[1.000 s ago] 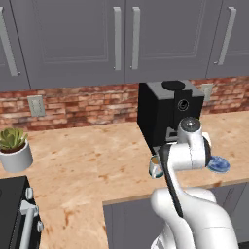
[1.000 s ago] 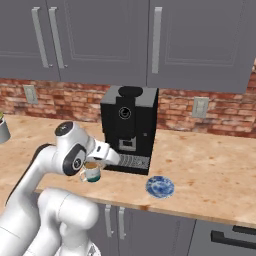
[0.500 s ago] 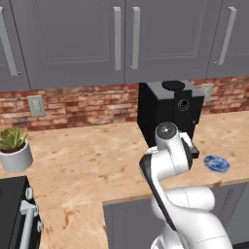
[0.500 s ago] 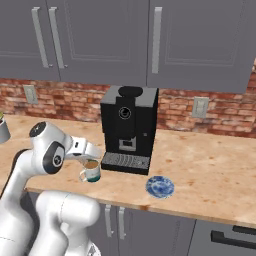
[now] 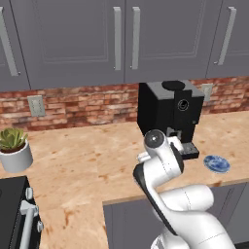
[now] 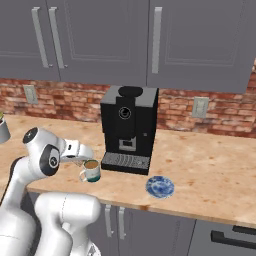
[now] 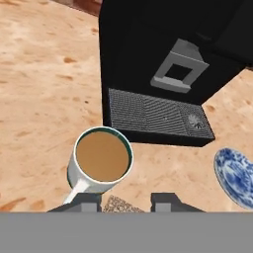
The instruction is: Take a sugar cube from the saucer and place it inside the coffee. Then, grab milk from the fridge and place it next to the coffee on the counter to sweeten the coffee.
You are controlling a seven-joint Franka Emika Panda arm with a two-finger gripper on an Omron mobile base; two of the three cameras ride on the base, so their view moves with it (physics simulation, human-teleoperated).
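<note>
Sugar cube, K asks: is it in the claw?

R: Yes. Hand view: the gripper (image 7: 129, 201) is clamped on a small brown speckled sugar cube (image 7: 118, 204), one dark fingertip on each side. The cube's lower part is cut off by the frame.

K: Position relative to the coffee?

R: The coffee (image 7: 102, 158) stands on the counter (image 7: 44, 94), just beside the cube, handle pointing toward the fingers. The cube sits off the rim, not over the brown liquid (judged from the hand view alone; depth is hard to read). From the right base view, the mug (image 6: 91, 171) is in front of the coffee machine (image 6: 129, 127), near its drip tray. The saucer (image 6: 160, 186) is well apart on the other side, and I see nothing lying on it.

K: Step in hand?

R: First step, the carry to the mug. Next move, in my judgement: shift the claw until the cube is centred over the liquid, lower slightly, then part the fingers. Risk: releasing here would hit the rim or handle. Milk follows afterward.
</note>
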